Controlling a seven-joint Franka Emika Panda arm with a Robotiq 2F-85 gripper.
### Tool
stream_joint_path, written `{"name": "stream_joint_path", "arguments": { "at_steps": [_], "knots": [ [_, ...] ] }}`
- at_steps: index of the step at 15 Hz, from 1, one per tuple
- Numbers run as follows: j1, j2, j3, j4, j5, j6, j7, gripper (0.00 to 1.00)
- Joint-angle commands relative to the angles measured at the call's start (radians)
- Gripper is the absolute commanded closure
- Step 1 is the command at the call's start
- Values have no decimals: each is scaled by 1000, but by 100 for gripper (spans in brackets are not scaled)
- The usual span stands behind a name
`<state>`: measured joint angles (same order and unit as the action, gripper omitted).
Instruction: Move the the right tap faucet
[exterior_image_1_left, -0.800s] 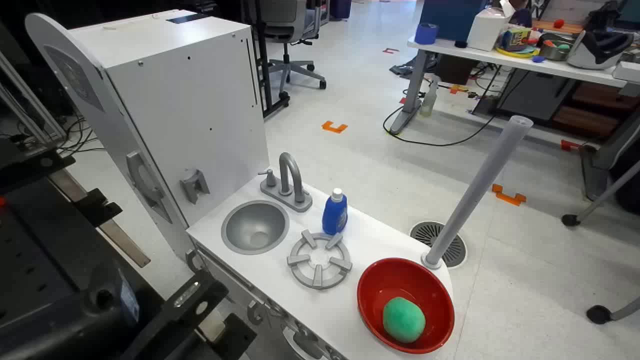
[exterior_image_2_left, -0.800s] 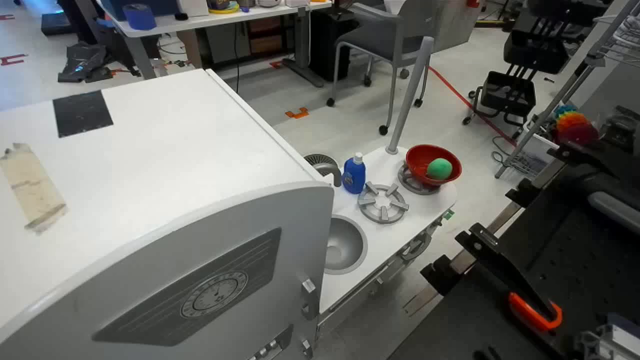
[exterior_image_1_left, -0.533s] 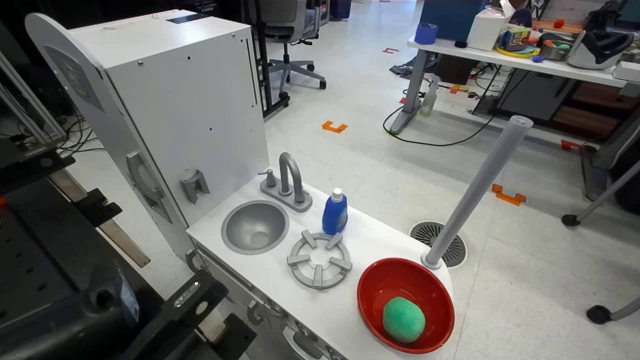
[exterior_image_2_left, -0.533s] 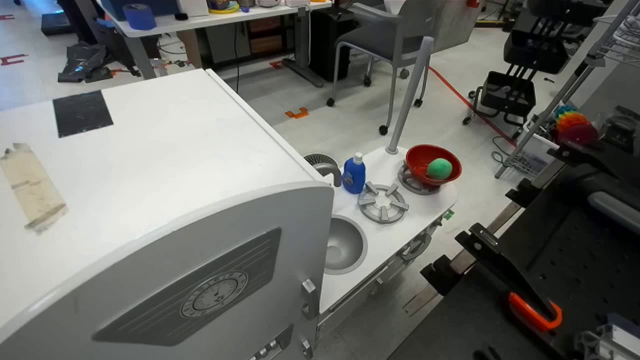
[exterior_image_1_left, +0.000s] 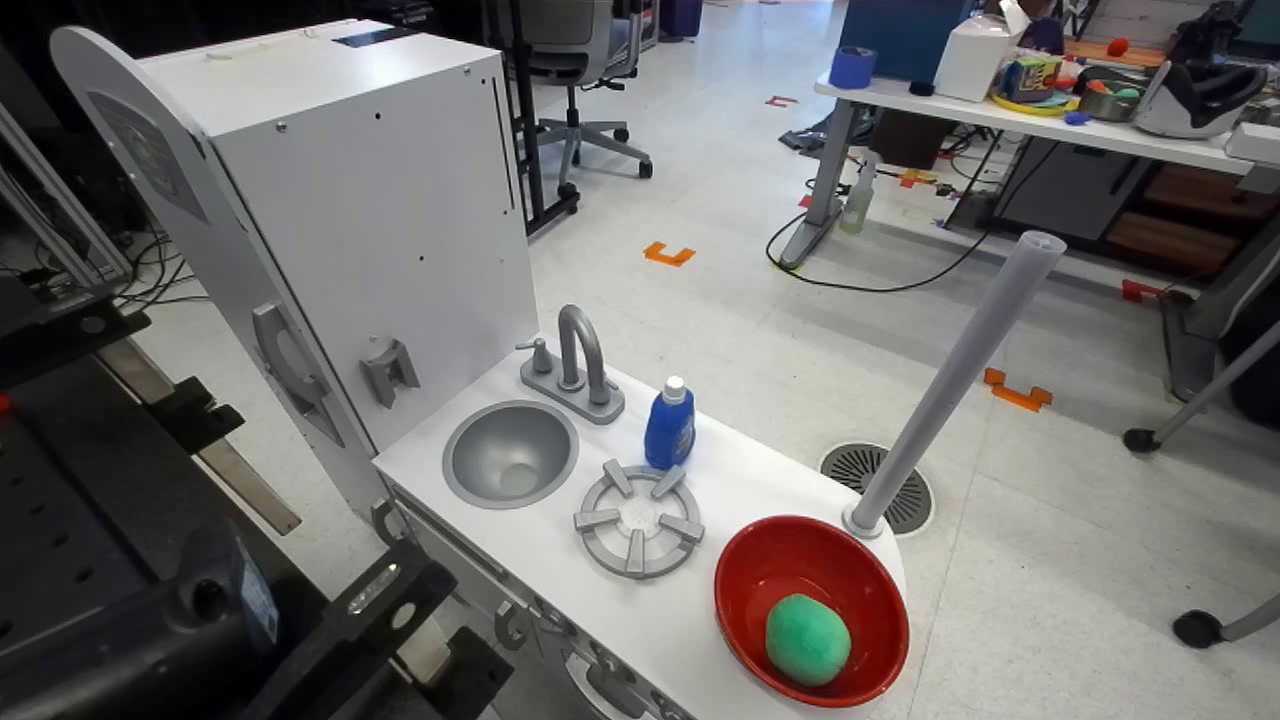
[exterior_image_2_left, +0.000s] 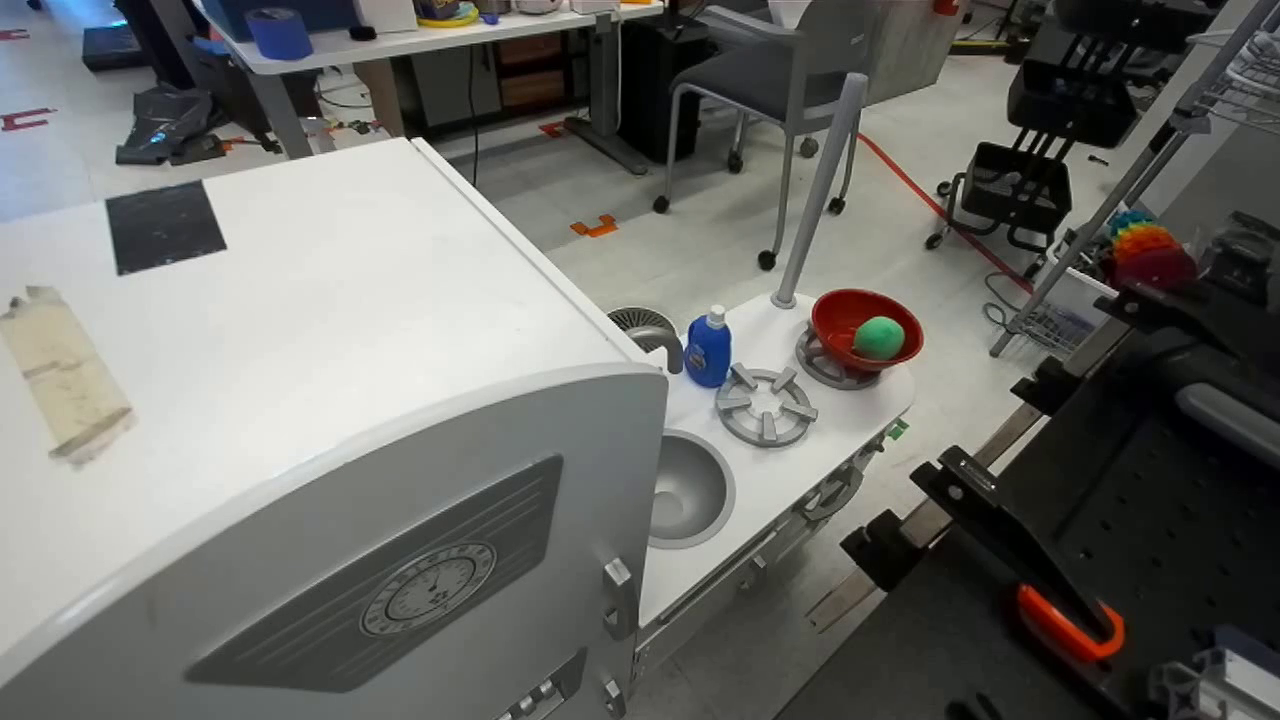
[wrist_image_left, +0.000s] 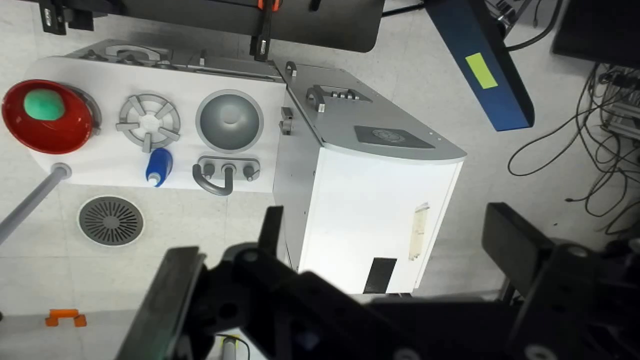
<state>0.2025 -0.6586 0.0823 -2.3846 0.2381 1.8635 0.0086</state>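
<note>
Everything in both exterior views lies as before; marks on the round grey dial (exterior_image_2_left: 428, 590) are illegible. Only the wrist view shows the black pincer (wrist_image_left: 345, 232), spread wide, and, clearly, the short silver-grey right tap handle (wrist_image_left: 208, 171), mostly hidden behind the arched grey spout (exterior_image_1_left: 595, 362) in an exterior view.

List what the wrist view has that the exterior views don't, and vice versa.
Wrist view only: the gripper, open; a blue panel with a yellow-green patch; a clear look at the tap handle nearer the blue bottle.

Exterior views only: a grey chair with casters; a blue roll.

Shared: that bottle, red bowl, green object, basin, arched spout, burner grate.
</note>
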Motion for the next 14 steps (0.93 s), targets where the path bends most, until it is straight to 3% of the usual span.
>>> {"name": "stream_joint_path", "arguments": {
  "at_steps": [1, 13, 14],
  "knots": [
    [-15, 0, 11, 2, 7, -4, -7, 0],
    [-15, 0, 11, 2, 7, -4, -7, 0],
    [-20, 13, 19, -9, 1, 35, -3, 0]
  ]
}}
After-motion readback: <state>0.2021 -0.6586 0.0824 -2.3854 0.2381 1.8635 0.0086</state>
